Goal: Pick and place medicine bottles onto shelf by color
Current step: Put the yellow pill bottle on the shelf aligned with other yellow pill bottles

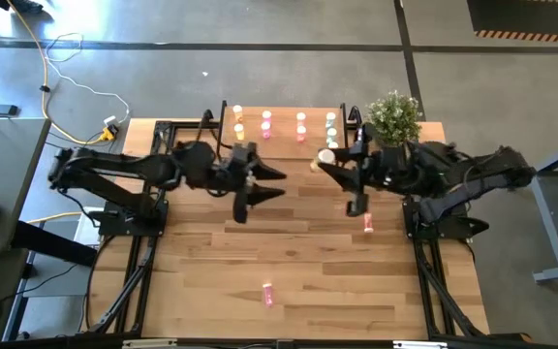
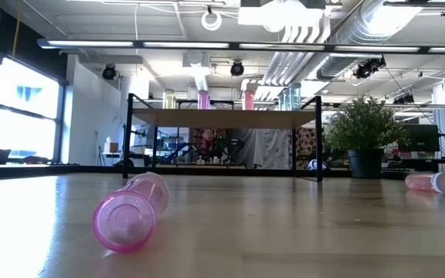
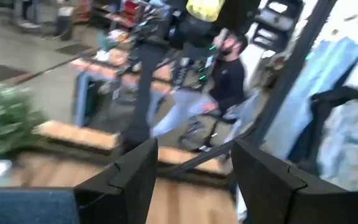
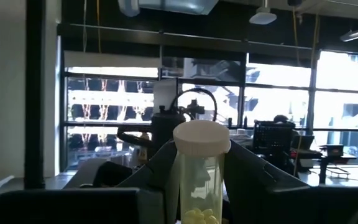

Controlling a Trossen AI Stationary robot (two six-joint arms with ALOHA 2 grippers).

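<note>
Yellow bottle [image 4: 201,174] is pinched upright in the right gripper [image 1: 329,161], just in front of the shelf [image 1: 284,110]. Shelf already holds most bottles; two pink bottles [image 1: 268,294] lie on the table. Left gripper [image 1: 269,184] moves nearby, fingers spread, empty.

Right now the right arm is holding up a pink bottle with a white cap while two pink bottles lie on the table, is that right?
Not quite: the bottle in the right gripper is yellow, not pink, with a white cap and pale pills inside, as the right wrist view shows. The rest holds: two pink bottles lie on the table, one near the front and one below the right gripper.
</note>
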